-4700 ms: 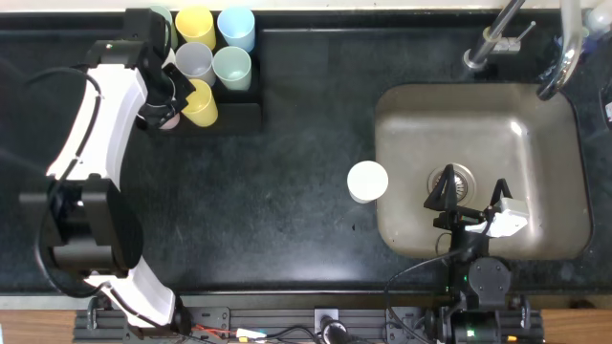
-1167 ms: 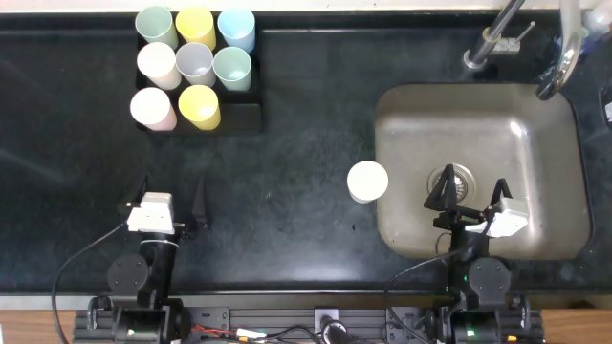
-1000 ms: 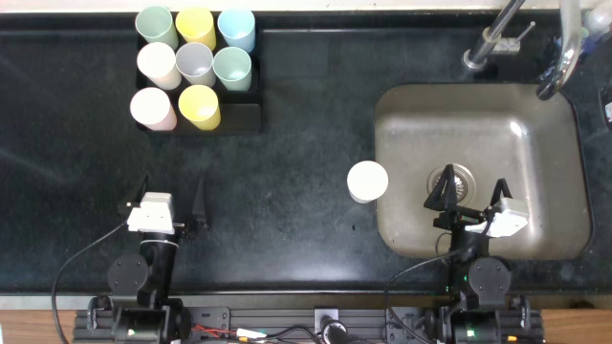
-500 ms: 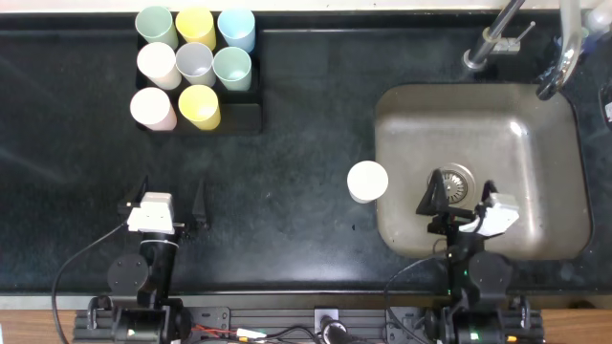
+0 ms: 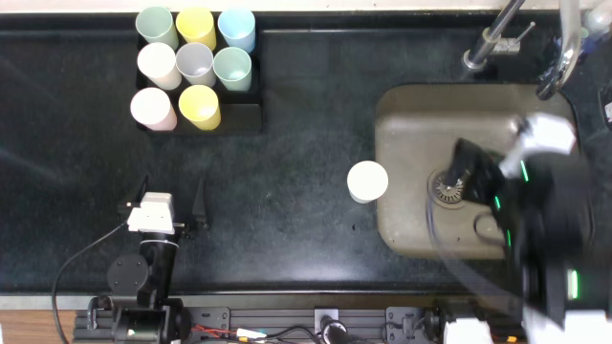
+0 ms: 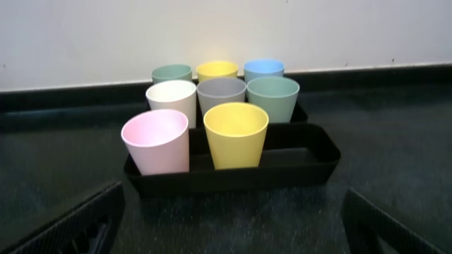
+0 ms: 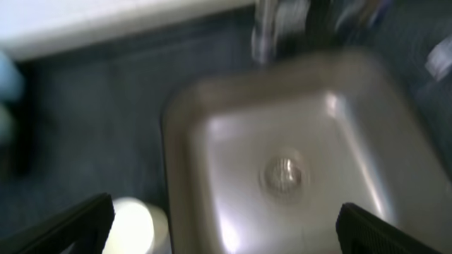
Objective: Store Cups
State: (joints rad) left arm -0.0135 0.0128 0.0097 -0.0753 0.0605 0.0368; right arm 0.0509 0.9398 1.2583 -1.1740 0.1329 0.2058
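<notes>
My right tool (image 7: 226, 215) hangs released over the sink (image 5: 406, 110); my left tool (image 5: 172, 188) rests released too. The white cup (image 5: 367, 182) stands on the desk (image 5: 287, 239) just beside the sink rim, well apart from the tray (image 5: 244, 119). A clumsy approach could knock it in.

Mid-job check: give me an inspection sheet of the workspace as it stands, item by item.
Surface: black speckled countertop, no spills seen.
Job's things: eight pastel plastic cups stand upright in the black plastic tray, with one front corner slot free; one white cup sits on the countertop beside the steel sink.
Clutter: a few items in the back right corner, by the faucet.
Grippers: left gripper open, low near its base, facing the tray; right gripper open, above the sink.
Cables: black cable loops by the left arm's base.
Surroundings: metal faucet behind the sink; pale wall behind the tray.
</notes>
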